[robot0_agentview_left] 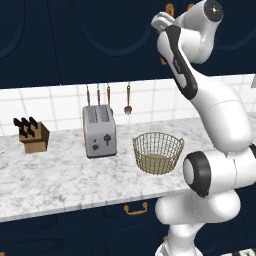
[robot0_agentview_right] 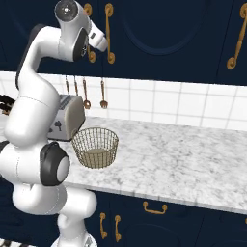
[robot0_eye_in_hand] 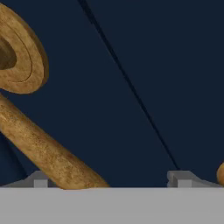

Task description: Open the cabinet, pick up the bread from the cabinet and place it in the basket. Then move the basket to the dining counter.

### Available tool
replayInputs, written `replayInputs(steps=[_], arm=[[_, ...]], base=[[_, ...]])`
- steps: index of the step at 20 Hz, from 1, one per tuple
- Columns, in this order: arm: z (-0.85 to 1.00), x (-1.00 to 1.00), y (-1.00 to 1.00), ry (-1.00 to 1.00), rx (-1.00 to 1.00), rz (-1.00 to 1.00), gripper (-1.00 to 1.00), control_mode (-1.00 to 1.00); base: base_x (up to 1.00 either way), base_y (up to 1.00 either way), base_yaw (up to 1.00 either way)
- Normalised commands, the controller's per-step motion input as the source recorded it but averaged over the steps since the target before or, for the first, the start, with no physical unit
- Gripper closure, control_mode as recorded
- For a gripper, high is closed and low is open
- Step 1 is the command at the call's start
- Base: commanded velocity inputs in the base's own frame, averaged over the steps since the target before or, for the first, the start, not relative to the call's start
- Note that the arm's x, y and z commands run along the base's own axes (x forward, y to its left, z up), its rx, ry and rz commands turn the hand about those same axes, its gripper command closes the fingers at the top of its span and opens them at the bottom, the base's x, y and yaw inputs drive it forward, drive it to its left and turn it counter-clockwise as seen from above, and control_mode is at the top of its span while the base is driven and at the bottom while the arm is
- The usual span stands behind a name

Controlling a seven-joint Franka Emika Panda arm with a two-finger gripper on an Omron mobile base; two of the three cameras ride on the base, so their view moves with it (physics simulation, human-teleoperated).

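So in the left base view the arm is stretched way up to the cabinet, whose navy doors are shut. The hand is up by the brass handles at the top, but the wrist blocks the fingers, so I can't really see the pincer from here. Down on the marbled counter the wire basket sits upright just right of the toaster, close but apart, with nothing in it that I can make out. A knife block is further left, and a few utensils hang on the white tiled wall behind the toaster.

Right base view: same deal from the other side. The hand is pressed up against the cabinet door right next to a long curved brass handle, and the basket is on the counter in front of the toaster. More brass handles on the doors further right.

Hand view: super close to the navy door. One brass handle runs diagonally between the two finger tips, near the left one, and the gripper is spread wide, not clamped on it. The door seam cuts diagonally across the panel. Bread isn't anywhere outside, presumably behind the closed doors.
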Motion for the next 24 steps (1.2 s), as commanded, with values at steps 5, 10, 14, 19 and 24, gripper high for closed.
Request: replayInputs(steps=[5,10,14,19,24], arm=[[0.00,0.41,0.00,0.00,0.10,0.01,-1.00,-1.00],[-0.38,0.49,0.20,-0.08,0.08,0.00,1.00,-1.00],[-0.19,0.76,0.24,-0.15,0.10,0.00,1.00,-1.00],[0.29,-0.30,0.27,0.00,0.19,0.03,1.00,-1.00],[0.52,-1.00,0.31,0.01,0.12,0.08,1.00,-1.00]], base=[[0.00,0.00,0.00],[0.00,0.00,0.00],[0.00,0.00,0.00],[0.00,0.00,0.00],[0.00,0.00,0.00]])
